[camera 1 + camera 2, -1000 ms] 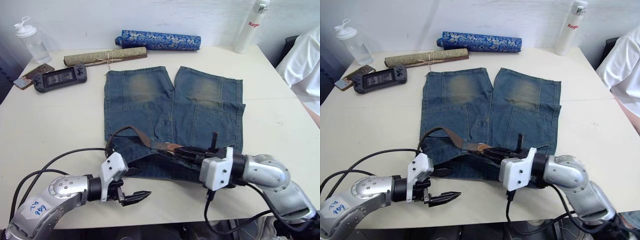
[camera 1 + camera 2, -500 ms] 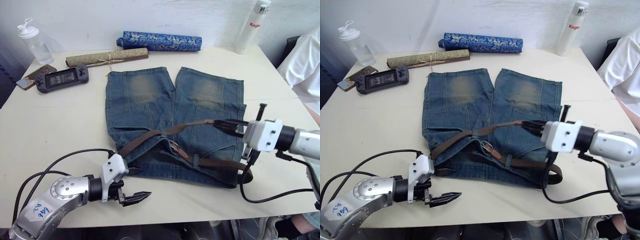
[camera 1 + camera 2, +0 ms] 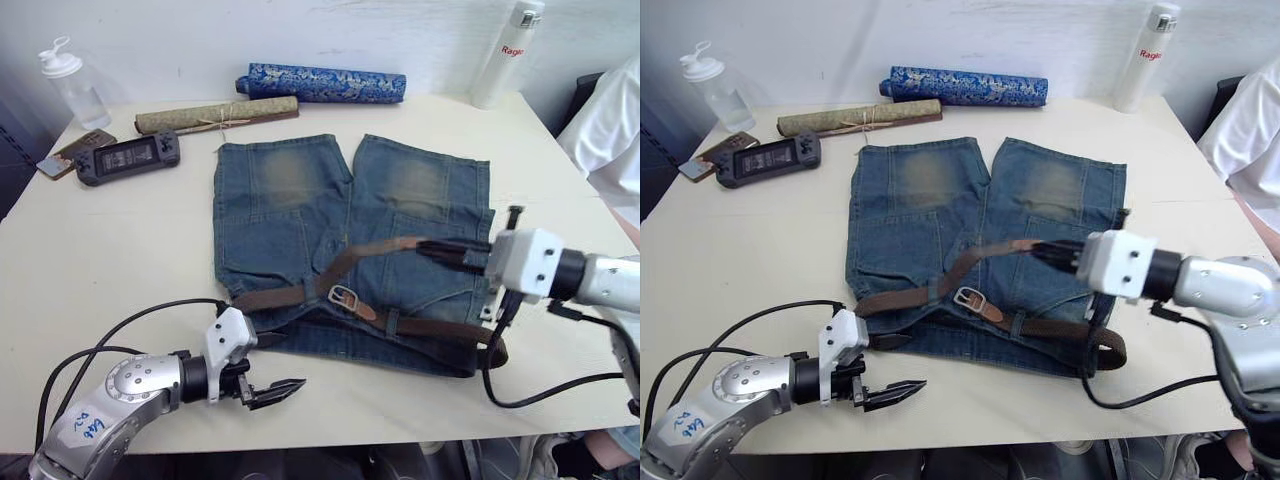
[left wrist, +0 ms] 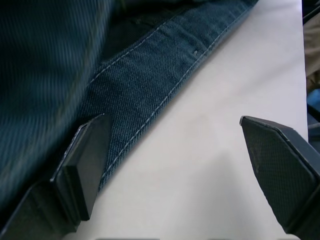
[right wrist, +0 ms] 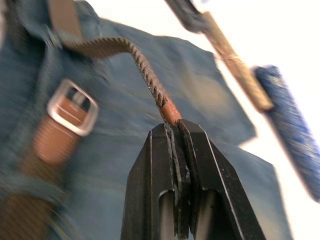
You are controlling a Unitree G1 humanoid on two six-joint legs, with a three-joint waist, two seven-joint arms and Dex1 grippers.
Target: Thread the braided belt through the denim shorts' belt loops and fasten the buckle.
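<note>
Slackened since a moment ago, the braided belt (image 3: 300, 296) sags nearer the buckle (image 3: 343, 297).
Right gripper (image 3: 432, 247) clamps its tan tip; left gripper (image 3: 283, 388) gapes idle. Best pull level along the denim shorts (image 3: 290, 220).

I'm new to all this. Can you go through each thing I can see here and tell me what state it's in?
braided belt: partly threaded along the waistband, tip end pinched.
buckle: unfastened, lying on the denim.
denim shorts: spread flat on the table.
right gripper: shut on the belt's tan tip.
left gripper: open, holding nothing, beside the waistband edge.
clear bottle: upright, capped.
white bottle: upright.
</note>
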